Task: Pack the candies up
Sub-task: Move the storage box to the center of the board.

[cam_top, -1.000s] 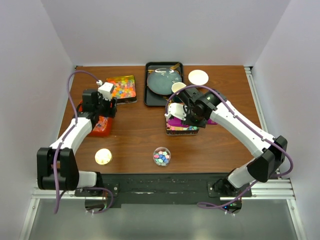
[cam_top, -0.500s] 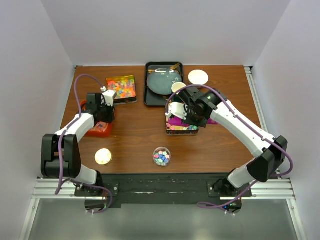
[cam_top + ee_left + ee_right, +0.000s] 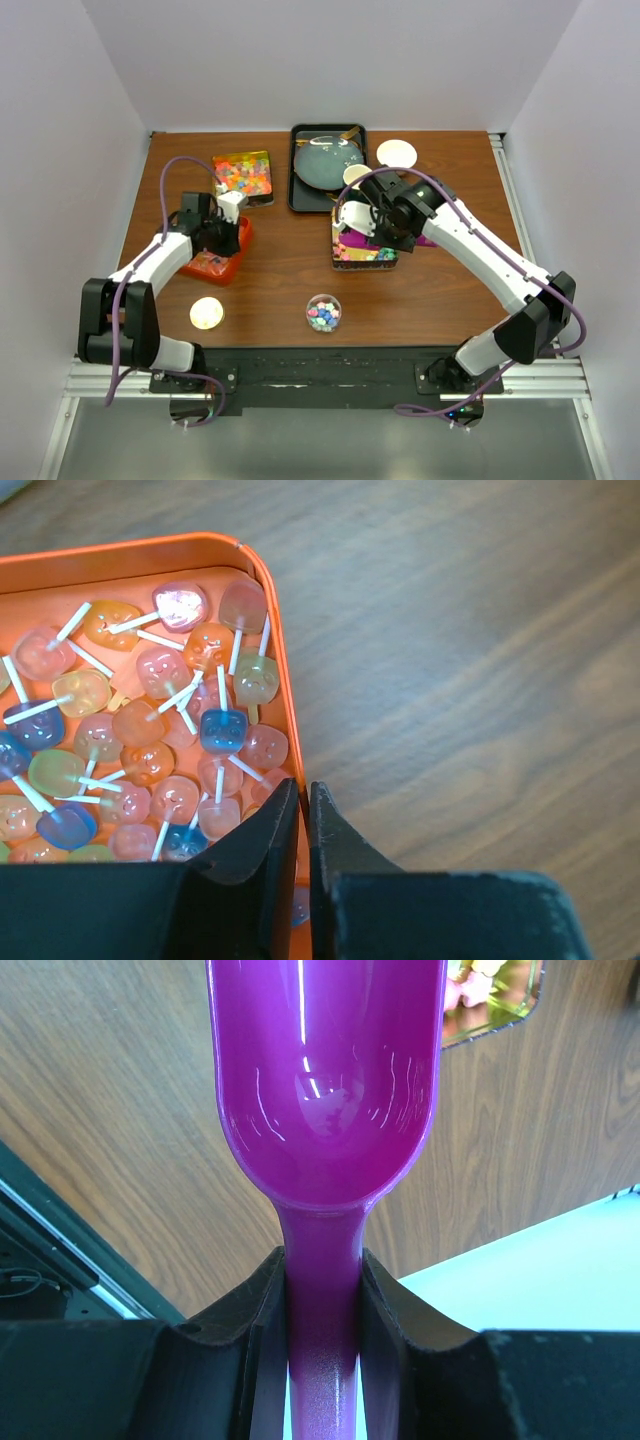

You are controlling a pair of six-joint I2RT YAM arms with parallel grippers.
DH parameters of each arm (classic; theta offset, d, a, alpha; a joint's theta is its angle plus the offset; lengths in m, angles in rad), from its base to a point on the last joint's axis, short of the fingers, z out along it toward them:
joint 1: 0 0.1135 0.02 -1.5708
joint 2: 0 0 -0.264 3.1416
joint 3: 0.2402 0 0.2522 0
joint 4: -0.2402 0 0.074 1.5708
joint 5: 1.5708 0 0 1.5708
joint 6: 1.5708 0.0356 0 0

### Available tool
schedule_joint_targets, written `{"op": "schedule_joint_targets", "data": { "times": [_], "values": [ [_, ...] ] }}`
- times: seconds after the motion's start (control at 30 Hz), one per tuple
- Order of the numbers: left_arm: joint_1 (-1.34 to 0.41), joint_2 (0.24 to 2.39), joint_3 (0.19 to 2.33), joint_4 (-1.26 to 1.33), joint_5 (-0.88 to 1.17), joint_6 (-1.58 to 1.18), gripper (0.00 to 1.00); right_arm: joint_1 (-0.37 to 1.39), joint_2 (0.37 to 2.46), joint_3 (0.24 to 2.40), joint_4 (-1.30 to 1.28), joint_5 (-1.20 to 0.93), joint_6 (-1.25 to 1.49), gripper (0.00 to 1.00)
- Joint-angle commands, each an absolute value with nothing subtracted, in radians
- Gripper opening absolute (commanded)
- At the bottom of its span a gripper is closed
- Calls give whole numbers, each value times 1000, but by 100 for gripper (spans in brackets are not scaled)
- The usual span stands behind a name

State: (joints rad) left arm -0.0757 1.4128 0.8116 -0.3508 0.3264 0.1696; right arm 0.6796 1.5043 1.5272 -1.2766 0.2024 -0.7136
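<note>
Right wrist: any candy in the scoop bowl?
No: the purple scoop held by the right gripper has a bare, glossy bowl with nothing lying in it.

A brown wooden worktop (image 3: 290,280) carries an orange tin (image 3: 150,560) close to its left edge and a dark-rimmed tray (image 3: 250,203) towards the back left corner. At the middle of the back edge, a black tray (image 3: 296,200) holds a grey-blue plate (image 3: 325,162), with a cream cup (image 3: 357,175) at its right rim and a white disc (image 3: 396,154) just beyond. A square tray (image 3: 365,265) sits mid-worktop, and a glossy purple scoop (image 3: 325,1080) hangs near it. Near the front edge stand a clear round jar (image 3: 337,312) and a cream lid (image 3: 206,313), well apart.
</note>
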Motion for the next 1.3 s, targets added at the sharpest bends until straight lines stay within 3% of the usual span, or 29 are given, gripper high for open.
{"op": "schedule_joint_targets", "data": {
  "times": [0.0,0.5,0.8,1.27],
  "values": [
    [-141,1382,827,-393,442,244,11,654,1499,1574,-1239,251,-710,0],
    [-437,1437,854,-477,515,400,8,583,1440,1531,-1239,272,-721,0],
    [-647,1499,828,-433,459,534,4,531,1404,1497,-1233,278,-726,0],
    [-839,1762,1077,-391,383,667,5,476,1338,1430,-1242,273,-724,0]
  ]
}}
